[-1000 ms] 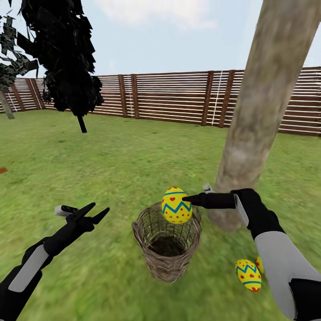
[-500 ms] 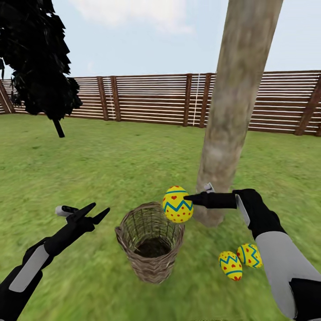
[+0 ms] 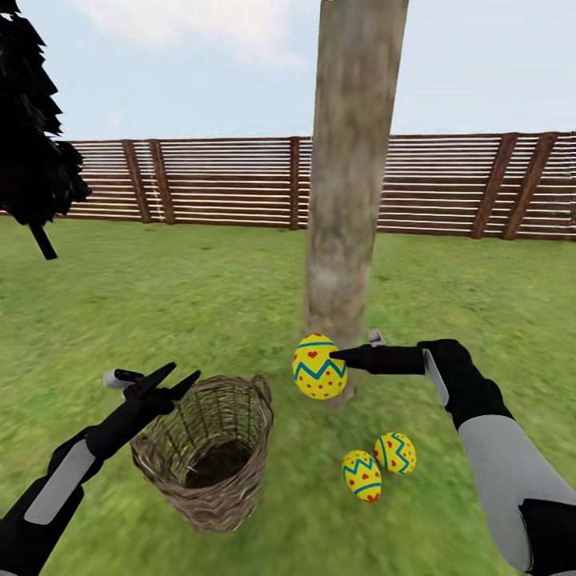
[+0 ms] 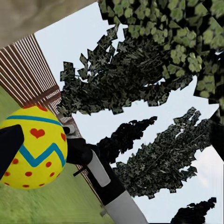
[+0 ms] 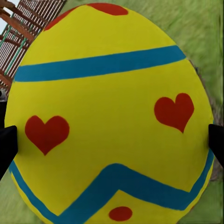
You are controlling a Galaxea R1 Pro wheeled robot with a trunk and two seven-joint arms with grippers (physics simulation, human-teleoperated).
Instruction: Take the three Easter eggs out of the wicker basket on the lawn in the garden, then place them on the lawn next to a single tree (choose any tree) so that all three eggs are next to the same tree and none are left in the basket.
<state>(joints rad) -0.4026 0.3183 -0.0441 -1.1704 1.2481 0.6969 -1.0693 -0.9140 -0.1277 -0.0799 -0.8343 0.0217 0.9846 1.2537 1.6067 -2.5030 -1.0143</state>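
Observation:
My right gripper (image 3: 334, 357) is shut on one Easter egg (image 3: 318, 368), yellow with a blue zigzag and red hearts, held in the air in front of the foot of the tree trunk (image 3: 350, 184). In the right wrist view that egg (image 5: 112, 116) sits between the black fingertips (image 5: 6, 145). Two more eggs (image 3: 362, 475) (image 3: 394, 453) lie on the lawn (image 3: 448, 320) near the trunk's base. The wicker basket (image 3: 204, 452) stands tilted on the grass at lower left, its inside looking empty. My left gripper (image 3: 180, 374) is open just above the basket's far left rim.
A narrow black-leaved tree (image 3: 32, 160) stands at the far left. A brown slatted fence (image 3: 448, 188) closes off the lawn behind the trunk. Open grass stretches to the right of the trunk and around the basket.
The view has swung to the right, so the basket, trunk and lying eggs sit further left in the picture. The held egg, once over the basket, now hangs before the trunk's base.

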